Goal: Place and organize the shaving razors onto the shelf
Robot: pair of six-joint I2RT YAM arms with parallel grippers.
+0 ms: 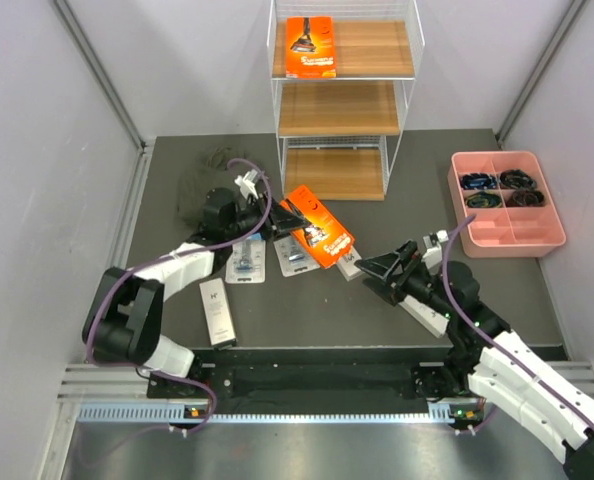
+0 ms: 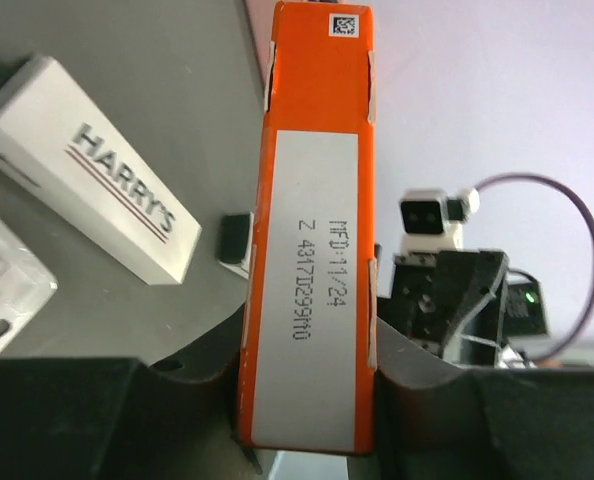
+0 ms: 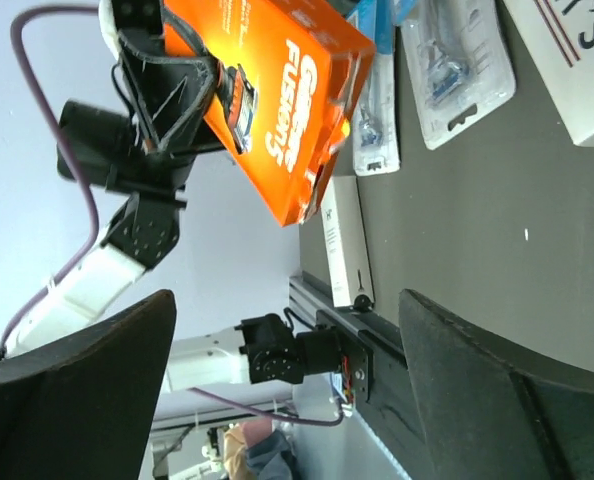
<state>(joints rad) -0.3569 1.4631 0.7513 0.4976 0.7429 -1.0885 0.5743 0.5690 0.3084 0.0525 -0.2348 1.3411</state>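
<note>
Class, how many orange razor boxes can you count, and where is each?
2. One orange box sits on the top tier of the shelf; the second orange box is clamped in the left gripper. More might be hidden.

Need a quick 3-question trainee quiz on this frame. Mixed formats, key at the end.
1. True or false: the right gripper is holding a box.
2. Multiple choice: which tier of the shelf has an orange box on it? A) top B) middle C) bottom
3. Short answer: what colour is the held box in the left gripper?

Key: 1) False, its jaws are wide apart with nothing between them. 2) A. 3) Orange.
</note>
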